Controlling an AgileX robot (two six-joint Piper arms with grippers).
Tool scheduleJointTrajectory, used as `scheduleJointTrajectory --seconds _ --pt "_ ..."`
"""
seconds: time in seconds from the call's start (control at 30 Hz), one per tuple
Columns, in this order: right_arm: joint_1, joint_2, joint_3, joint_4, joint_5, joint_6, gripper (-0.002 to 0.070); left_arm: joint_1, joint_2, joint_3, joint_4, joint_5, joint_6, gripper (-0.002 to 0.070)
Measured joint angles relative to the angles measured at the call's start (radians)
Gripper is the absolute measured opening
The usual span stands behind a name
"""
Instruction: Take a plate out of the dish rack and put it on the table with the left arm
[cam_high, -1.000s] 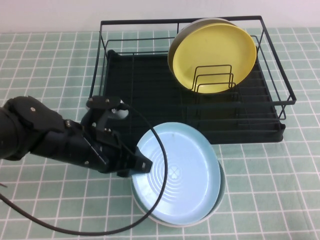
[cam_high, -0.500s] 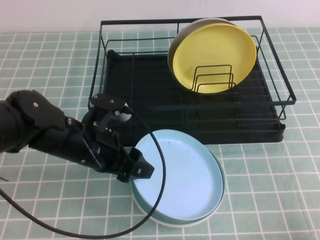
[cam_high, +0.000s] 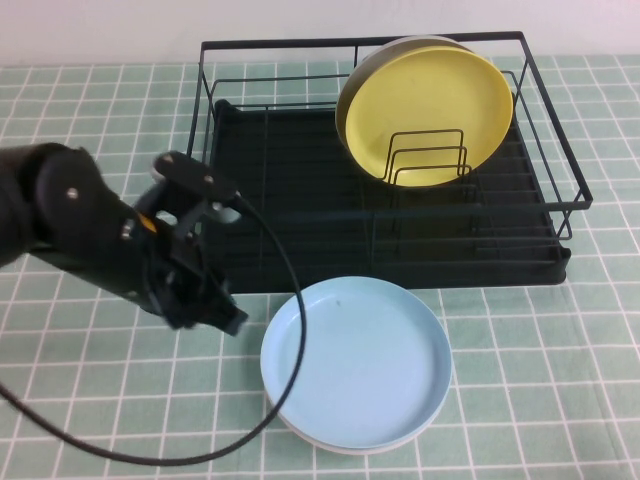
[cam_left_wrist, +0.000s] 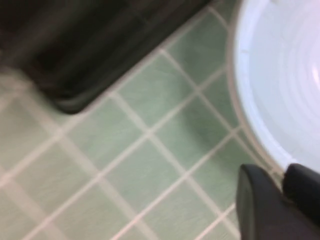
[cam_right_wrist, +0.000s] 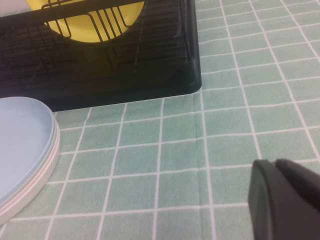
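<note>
Left gripper: Although the black left gripper (cam_high: 215, 315) hangs low over the tiles just beside the plates, it holds nothing; in the left wrist view its two dark fingers (cam_left_wrist: 260, 210) stand close together with only a thin gap, though that view is blurred, so closed is a fair reading rather than a sure one.
Step in hand: judged from the layout, the release is done and the retreat remains; the left arm (cam_high: 80, 225) would do well to lift straight up and away toward its own side, keeping its trailing black cable (cam_high: 290, 330), which loops across the plate's edge, from dragging over it.
Plate: the round, matte, light sky-blue plate (cam_high: 357, 360) lies flat, out of the rack, stacked on a paler plate whose whitish rim (cam_high: 350, 447) shows beneath its near edge.
Table: the pale green tiled table (cam_high: 540, 380) carries the stack just in front of the rack.
Right gripper: the right gripper (cam_right_wrist: 287, 200) shows only as a dark shape near the tiles in its own wrist view; it is closed and empty.
Dish rack: the large black wire dish rack (cam_high: 560, 180) with its ribbed tray sits farthest back.
Rack contents: a round yellow plate (cam_high: 425, 110) leans upright against the wire dividers, with another rim just behind it.
</note>
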Motion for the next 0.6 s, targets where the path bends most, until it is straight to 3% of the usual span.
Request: scheduleJointTrajectory --seconds 0.17,0.37,0.6 --pt "0.000 0.000 0.000 0.000 0.000 0.000 -0.0018 0.000 -0.190 0.050 0.086 -0.064 -0.081 0.0014" --pt "0.000 0.000 0.000 0.000 0.000 0.000 -0.0018 0.000 -0.509 0.265 0.093 -0.296 -0.138 0.0002" --pt "0.000 0.000 0.000 0.000 0.000 0.000 -0.0018 0.000 -0.762 0.415 0.093 -0.266 -0.146 0.0000"
